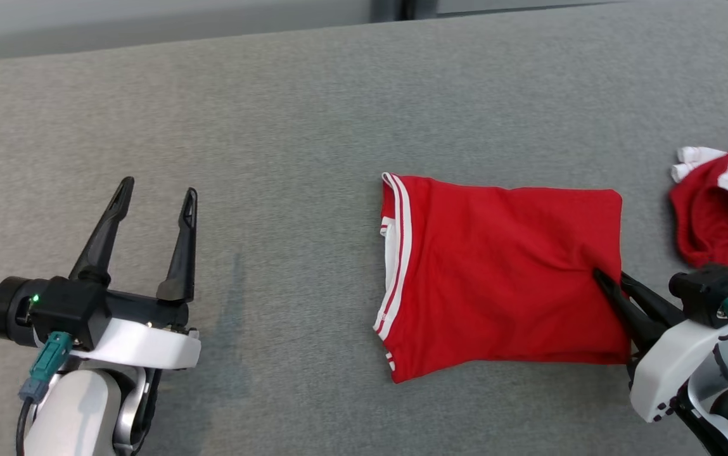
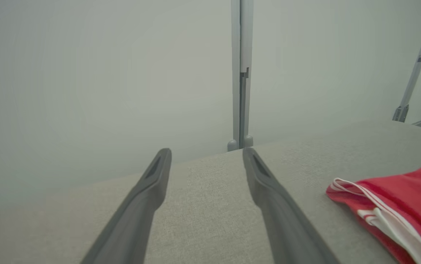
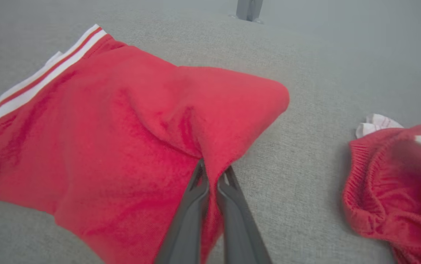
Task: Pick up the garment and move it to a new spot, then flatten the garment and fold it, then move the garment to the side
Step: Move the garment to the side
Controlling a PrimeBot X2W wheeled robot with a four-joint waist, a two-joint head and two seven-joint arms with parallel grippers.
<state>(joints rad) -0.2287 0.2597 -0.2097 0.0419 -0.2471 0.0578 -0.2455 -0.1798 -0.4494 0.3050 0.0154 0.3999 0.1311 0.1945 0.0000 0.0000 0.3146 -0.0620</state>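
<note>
Right wrist view: the right hand (image 3: pixel 213 167) is pinched tight on a ridge of red cloth, close to the folded garment's (image 3: pixel 122 128) right edge.

Has it caught all the layers, do you reckon?

Can't tell from where I stand. If it has only the top layer, I'd say the fold peels apart as soon as it pulls.

And the other arm?

The left hand (image 1: pixel 158 189) sits spread wide, holding nothing, well off the garment's striped edge. So the move to the side would hang on that one pinch. Dragged from one spot, the striped edge may lag on the grey worktop (image 1: pixel 275 114), and the neat rectangle skews or rucks.

What about that red heap?

The second red piece (image 1: pixel 718 215) lies crumpled just beyond the garment's right edge, not touching it. Pull that way and I'd expect the two to bump and tangle. Carrying it too low would do the same.

Could it slip?

Possibly. It's a small bite of soft knit, and it could slide out mid-move.
</note>
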